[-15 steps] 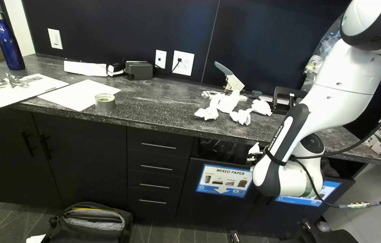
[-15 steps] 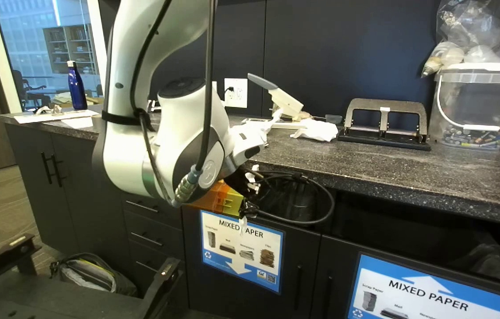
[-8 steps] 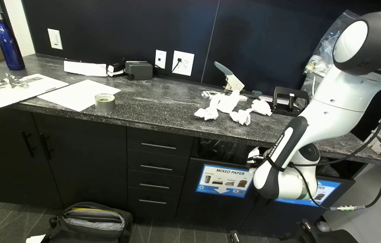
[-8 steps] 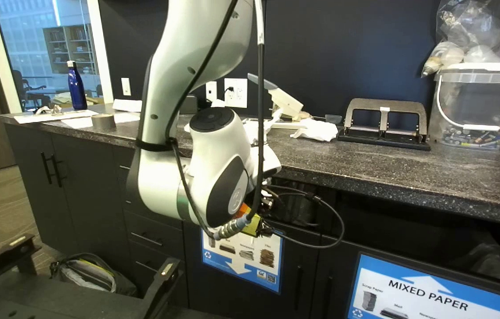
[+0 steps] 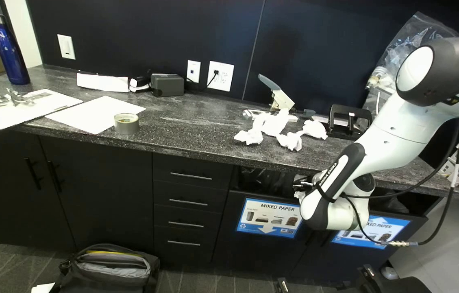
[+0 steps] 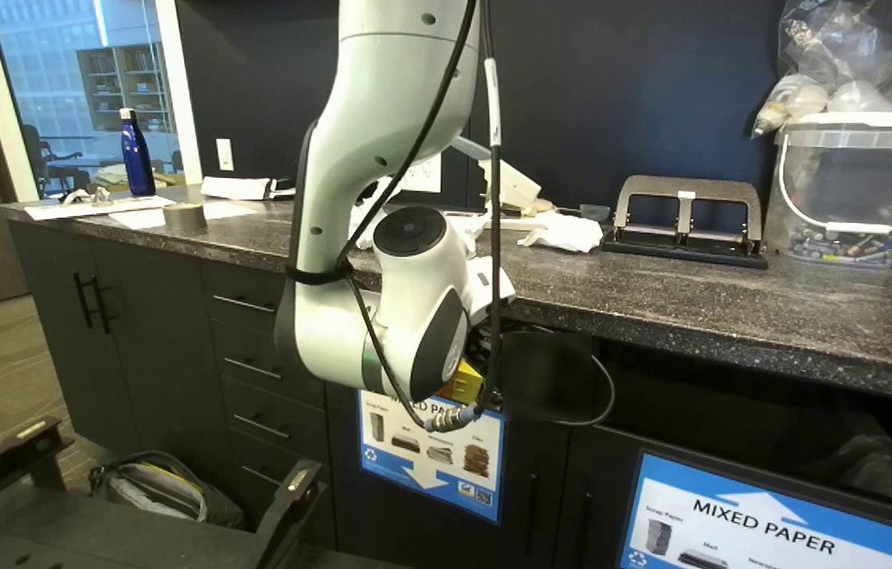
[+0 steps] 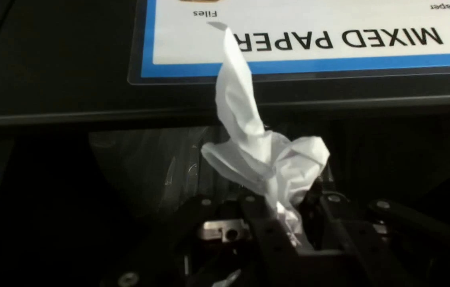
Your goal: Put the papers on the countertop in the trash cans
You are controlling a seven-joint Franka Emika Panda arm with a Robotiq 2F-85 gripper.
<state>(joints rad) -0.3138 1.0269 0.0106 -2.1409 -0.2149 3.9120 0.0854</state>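
Dipping lower beside the speckled grey-black stone countertop [image 5: 196, 122], the white jointed arm [image 5: 400, 138] hangs at the black, blue-labelled trash can [image 5: 264, 246]; drop likely near, front lip [image 7: 161, 108] possibly obstructing. Black arched hole punch [image 6: 686, 190] well apart. Black two-finger gripper [image 7: 294, 211] nearly closed, pinching one twisted white paper wad [image 7: 264, 159] by the can's mouth. More crumpled white wads [image 5: 275, 125] remain on top.

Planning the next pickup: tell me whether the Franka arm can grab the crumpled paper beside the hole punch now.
No: the jaws grip another paper wad and sit lower than the countertop, by a mixed-paper bin.
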